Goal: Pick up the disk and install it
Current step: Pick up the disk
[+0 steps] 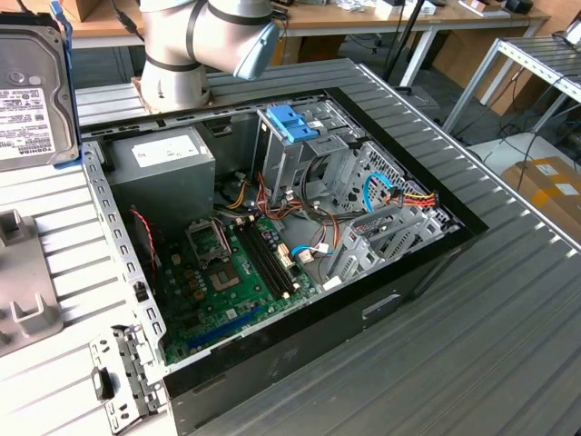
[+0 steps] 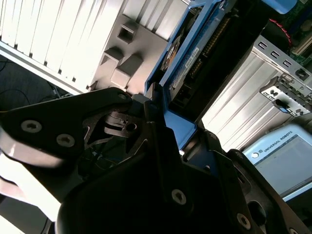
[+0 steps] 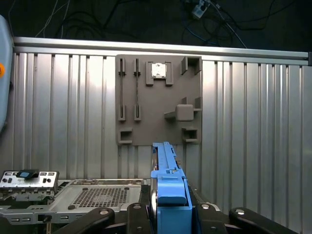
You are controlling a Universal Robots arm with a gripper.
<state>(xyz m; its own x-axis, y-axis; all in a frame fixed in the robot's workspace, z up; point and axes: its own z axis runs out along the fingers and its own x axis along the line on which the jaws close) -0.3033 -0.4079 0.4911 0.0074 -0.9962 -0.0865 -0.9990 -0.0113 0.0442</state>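
Observation:
The disk (image 1: pixel 32 91) hangs upright in the air at the exterior view's far left, grey metal face outward with a blue carrier edge. It is above the ribbed table beside the open computer case (image 1: pixel 300 354). In the first wrist view I see the disk (image 3: pixel 168 190) edge-on, its blue carrier clamped between my gripper's (image 3: pixel 168 212) two black fingers. In the second wrist view the disk (image 2: pixel 190 63) runs away from my gripper (image 2: pixel 156 114), which is shut on its blue end. The robot arm (image 1: pixel 200 41) stands behind the case.
Inside the case are a drive cage with a blue bracket (image 1: pixel 295 123), a power supply (image 1: pixel 163 163) and a motherboard (image 1: pixel 227 272). A grey fixture plate (image 3: pixel 158 97) lies on the table below the disk. A small metal panel (image 1: pixel 118 377) sits by the case corner.

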